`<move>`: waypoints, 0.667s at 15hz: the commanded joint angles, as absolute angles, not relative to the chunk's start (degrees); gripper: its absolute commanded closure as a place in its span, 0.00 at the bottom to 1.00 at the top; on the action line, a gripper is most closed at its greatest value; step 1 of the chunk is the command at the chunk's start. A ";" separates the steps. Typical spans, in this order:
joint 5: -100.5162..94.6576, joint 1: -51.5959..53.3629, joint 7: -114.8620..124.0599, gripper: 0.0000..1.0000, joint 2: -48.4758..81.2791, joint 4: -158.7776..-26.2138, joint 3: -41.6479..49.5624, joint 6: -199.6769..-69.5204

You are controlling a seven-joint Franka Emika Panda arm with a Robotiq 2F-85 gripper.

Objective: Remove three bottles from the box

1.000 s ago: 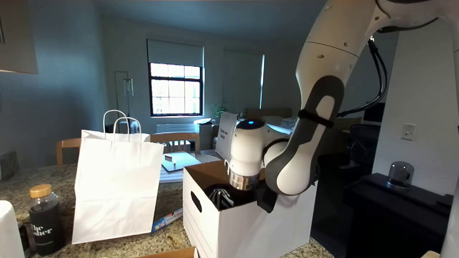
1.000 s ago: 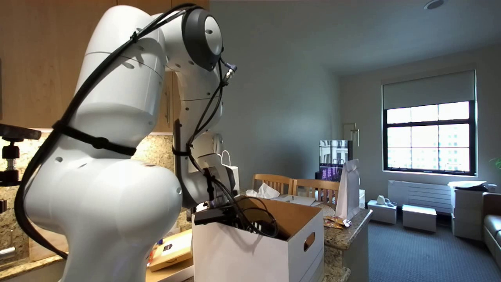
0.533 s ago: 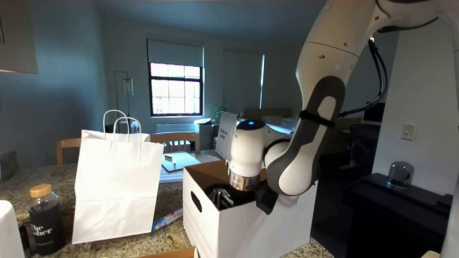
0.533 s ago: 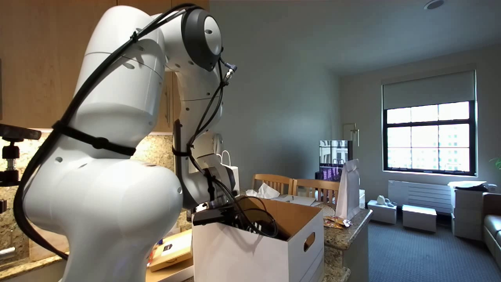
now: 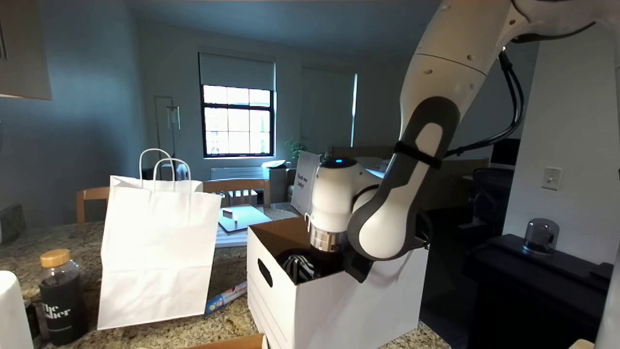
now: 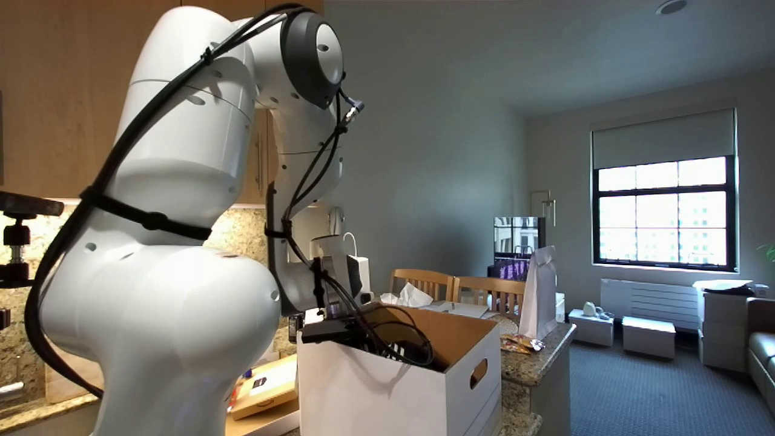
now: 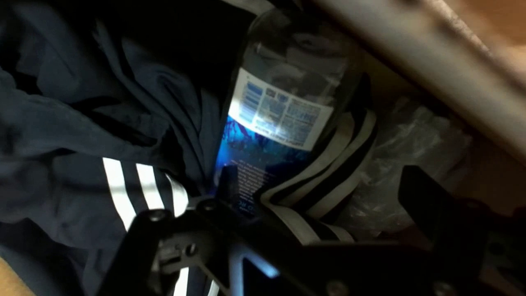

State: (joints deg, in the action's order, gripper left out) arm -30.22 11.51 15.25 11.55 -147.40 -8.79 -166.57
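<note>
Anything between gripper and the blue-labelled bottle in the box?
Yes, partly: in the wrist view, a fold of striped cloth lies over the lower right of the bottle, between it and the open gripper. The bottle's white label panel is uncovered.

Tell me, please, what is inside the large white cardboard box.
Visible are a transparent bottle with a blue and white label, dark cloth with white stripes and crumpled clear film. The cloth and my gripper hide one end of the bottle; anything beneath cannot be seen.
</note>
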 commanded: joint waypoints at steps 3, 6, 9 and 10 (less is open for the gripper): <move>-11.62 5.23 -7.51 0.00 5.80 -144.26 -14.51 -155.25; -9.15 6.58 -13.78 0.00 5.78 -136.06 -11.31 -142.83; -11.23 6.81 -17.36 0.00 9.57 -126.46 -9.61 -128.96; -10.78 6.70 -19.50 0.00 11.10 -124.06 -9.37 -125.73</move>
State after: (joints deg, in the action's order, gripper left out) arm -11.16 6.91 -13.93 6.83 -131.06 -10.25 -134.37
